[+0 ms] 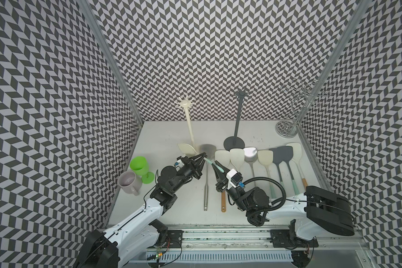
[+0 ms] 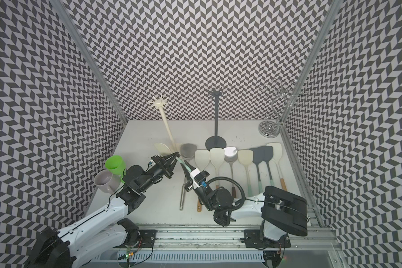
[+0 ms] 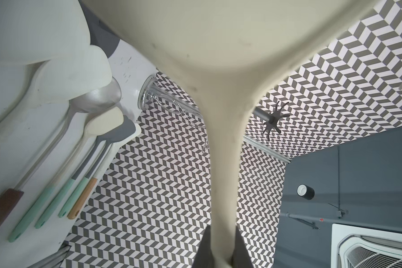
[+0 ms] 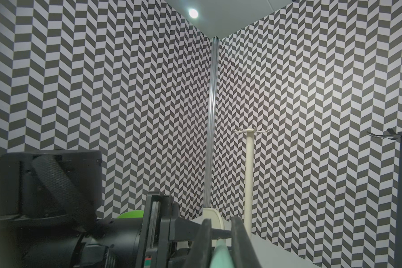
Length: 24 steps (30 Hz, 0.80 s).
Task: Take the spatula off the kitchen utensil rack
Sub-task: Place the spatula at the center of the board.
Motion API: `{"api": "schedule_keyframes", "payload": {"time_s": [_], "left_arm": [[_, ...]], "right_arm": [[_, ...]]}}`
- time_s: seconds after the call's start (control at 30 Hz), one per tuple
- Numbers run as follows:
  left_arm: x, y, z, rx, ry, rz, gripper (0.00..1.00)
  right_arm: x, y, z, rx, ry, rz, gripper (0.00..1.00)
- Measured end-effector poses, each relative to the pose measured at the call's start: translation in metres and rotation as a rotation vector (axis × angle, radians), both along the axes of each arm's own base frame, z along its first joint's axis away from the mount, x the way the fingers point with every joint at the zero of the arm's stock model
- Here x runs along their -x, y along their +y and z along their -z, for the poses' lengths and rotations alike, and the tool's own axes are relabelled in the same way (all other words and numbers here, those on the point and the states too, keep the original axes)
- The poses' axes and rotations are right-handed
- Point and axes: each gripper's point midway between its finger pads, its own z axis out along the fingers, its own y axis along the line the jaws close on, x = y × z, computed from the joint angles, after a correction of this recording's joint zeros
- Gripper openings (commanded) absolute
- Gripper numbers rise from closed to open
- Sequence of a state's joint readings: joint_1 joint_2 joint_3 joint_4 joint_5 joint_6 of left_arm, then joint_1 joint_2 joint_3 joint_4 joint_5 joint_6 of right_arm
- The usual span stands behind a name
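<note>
The spatula has a cream head (image 1: 186, 149) and a mint handle (image 1: 212, 165), and it hangs level well above the table between my two grippers. It is up in front of the cream utensil rack (image 1: 189, 120), not on the hooks at the rack's top. My left gripper (image 1: 203, 156) is shut on the cream neck (image 3: 223, 185); the wide head fills the left wrist view. My right gripper (image 1: 215, 166) has a finger (image 4: 205, 232) on each side of the mint handle (image 4: 221, 253). Whether it still presses the handle is unclear.
Several spatulas lie in a row (image 1: 253, 157) to the right, and a metal one (image 1: 205, 185) lies under the grippers. A dark rack (image 1: 238, 116) and a chrome wire rack (image 1: 295, 111) stand behind. A green cup (image 1: 138, 163) and a grey mug (image 1: 128, 182) sit left.
</note>
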<state>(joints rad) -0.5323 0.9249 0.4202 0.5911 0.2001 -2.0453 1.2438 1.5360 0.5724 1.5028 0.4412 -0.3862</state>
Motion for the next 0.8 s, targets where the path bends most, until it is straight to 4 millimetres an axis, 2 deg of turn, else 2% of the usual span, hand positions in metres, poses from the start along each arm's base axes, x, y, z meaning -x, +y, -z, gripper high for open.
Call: {"api": "schedule_keyframes", "payload": {"time_s": [0.07,0.13,0.3,0.37,0.43,0.5,0.63,0.8], "left_arm": [[-0.004,0.011,0.000,-0.032,-0.014,-0.038,0.00],[-0.013,0.029,0.002,-0.099,-0.034,-0.099,0.00],[-0.038,0.072,-0.013,-0.313,-0.103,-0.220,0.00],[-0.042,0.082,-0.022,-0.413,-0.148,-0.237,0.00],[-0.044,0.085,-0.025,-0.521,-0.190,-0.232,0.00],[-0.046,0.087,-0.020,-0.635,-0.222,-0.215,0.00],[-0.046,0.089,0.011,-0.866,-0.248,-0.144,0.00],[-0.038,0.093,0.054,-1.115,-0.255,-0.025,0.00]], "right_arm": [[0.005,-0.006,0.004,0.008,0.004,0.001,0.53],[0.008,-0.021,0.003,-0.017,0.028,0.003,0.61],[0.015,-0.053,-0.021,-0.141,0.082,-0.039,0.74],[0.014,-0.057,-0.026,-0.151,0.120,-0.068,0.77],[0.010,-0.052,-0.023,-0.124,0.173,-0.091,0.80],[0.005,-0.044,-0.013,-0.069,0.231,-0.108,0.82],[-0.010,-0.030,0.025,0.080,0.378,-0.137,0.85],[-0.032,-0.036,0.078,0.211,0.579,-0.127,0.94]]}}
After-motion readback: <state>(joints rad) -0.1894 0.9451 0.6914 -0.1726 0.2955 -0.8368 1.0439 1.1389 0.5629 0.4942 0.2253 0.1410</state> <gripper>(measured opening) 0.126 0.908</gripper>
